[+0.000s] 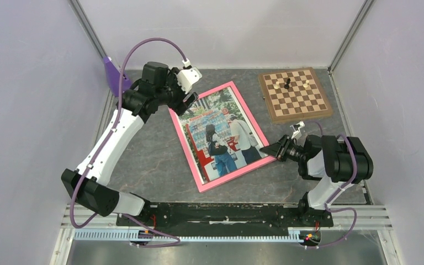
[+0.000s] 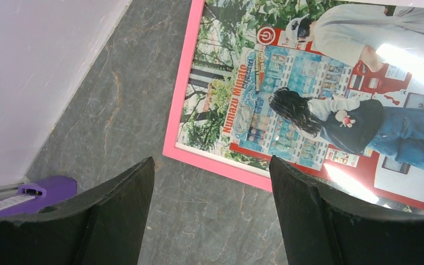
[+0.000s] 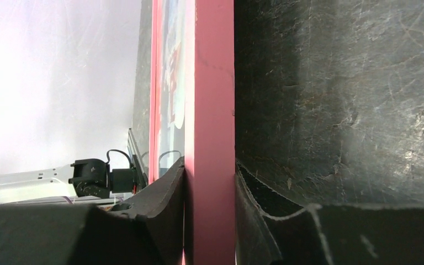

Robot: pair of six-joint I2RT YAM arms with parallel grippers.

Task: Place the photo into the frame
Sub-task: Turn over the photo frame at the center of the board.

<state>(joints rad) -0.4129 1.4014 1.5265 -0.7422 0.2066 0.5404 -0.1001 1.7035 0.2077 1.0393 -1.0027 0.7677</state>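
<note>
The frame (image 1: 184, 144) is lying flat on the dark table (image 1: 143, 160), pink face up. Its long axis is running from the far side toward the arms and leaning to the right at its near end. The photo (image 1: 223, 135) is lying face up inside the pink border. Whether it is fully seated cannot be told from these views. The right gripper (image 1: 270, 150) is reaching in from the right at table level and is clamping the frame's long right edge close to its near corner. In the right wrist view the pink rail is sitting pinched between both fingers (image 3: 165, 193). The left gripper (image 1: 190, 99) is hanging over the opposite, far-left corner with its jaws spread wide, grasping nothing, and the corner is lying just ahead of its fingertips in the wrist view. The two arms are thus standing at diagonal ends of the frame. The right arm is the only one in contact. In my judgement, any next adjustment is depending on that single edge grip, so the frame is likely to pivot unless the left arm is steadying the far corner. The chessboard (image 1: 295, 95) is sitting well apart at the far right.
</note>
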